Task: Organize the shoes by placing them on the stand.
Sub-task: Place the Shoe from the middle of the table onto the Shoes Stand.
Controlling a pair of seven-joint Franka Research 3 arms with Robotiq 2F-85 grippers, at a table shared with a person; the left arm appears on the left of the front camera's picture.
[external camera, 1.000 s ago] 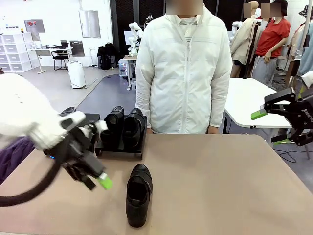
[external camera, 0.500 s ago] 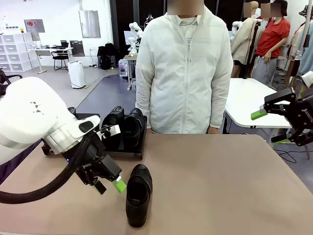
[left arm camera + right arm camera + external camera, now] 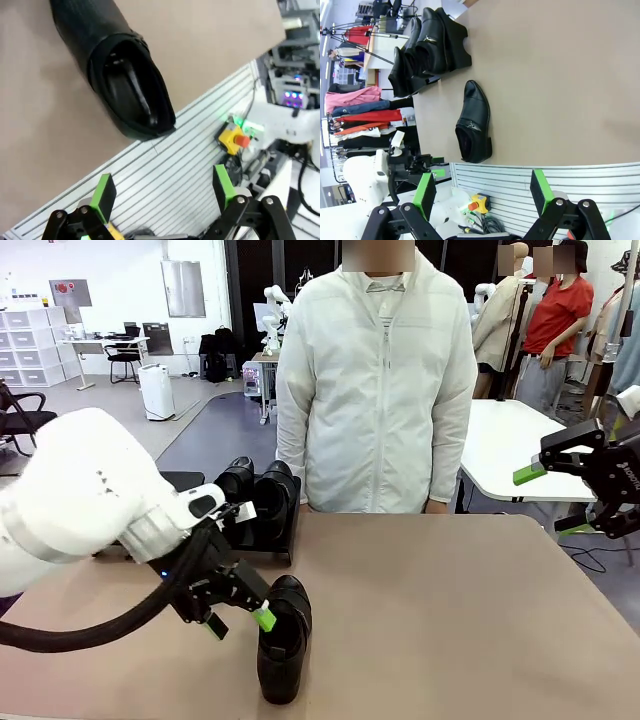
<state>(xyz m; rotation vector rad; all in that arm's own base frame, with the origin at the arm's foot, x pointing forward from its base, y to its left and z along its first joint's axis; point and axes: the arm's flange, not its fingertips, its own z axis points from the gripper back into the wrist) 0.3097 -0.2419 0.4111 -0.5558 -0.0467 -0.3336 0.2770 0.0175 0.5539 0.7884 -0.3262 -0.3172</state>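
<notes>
One glossy black shoe (image 3: 283, 640) lies alone on the tan table, toe away from me. In the left wrist view the same shoe (image 3: 120, 85) shows its opening near the table's front edge. Other black shoes (image 3: 252, 498) stand toe-up on the low black stand (image 3: 248, 548) at the table's far left. My left gripper (image 3: 240, 618) hangs open just left of the loose shoe, one green pad (image 3: 263, 618) close to its rim, nothing between the fingers. My right gripper (image 3: 560, 502) is open and raised off the table's right side. The right wrist view looks down on the loose shoe (image 3: 474, 124) and the shoes on the stand (image 3: 430, 45).
A person in a white jacket (image 3: 375, 390) stands at the far edge of the table (image 3: 450, 610). My left arm (image 3: 90, 500) covers the stand's left part. A ribbed metal rail (image 3: 165, 165) runs along the front edge. The table's middle and right are bare.
My left arm has swung right and down, bringing its open gripper from left of the stand up to the loose shoe. The right arm and the shoes have not moved.
</notes>
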